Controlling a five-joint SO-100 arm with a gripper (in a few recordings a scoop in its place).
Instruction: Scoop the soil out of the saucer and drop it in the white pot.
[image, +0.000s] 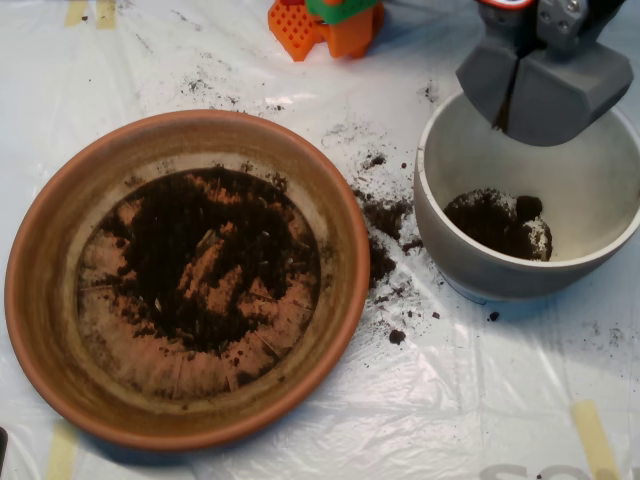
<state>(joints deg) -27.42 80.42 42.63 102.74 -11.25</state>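
Note:
The terracotta saucer (30, 300) lies at the left, with dark soil (200, 255) spread thinly over the middle of its ridged bottom. The white pot (428, 195) stands at the right and holds a small heap of soil (497, 222) on its floor. My grey scoop (505, 118) hangs over the pot's far rim. Its two halves meet along a narrow seam, and dark soil shows in the slit at the lower end.
Spilled soil crumbs (385, 215) lie on the plastic sheet between saucer and pot, with more specks behind the saucer. An orange perforated block (325, 25) sits at the top edge. A yellow tape strip (592, 437) marks the sheet at the bottom right.

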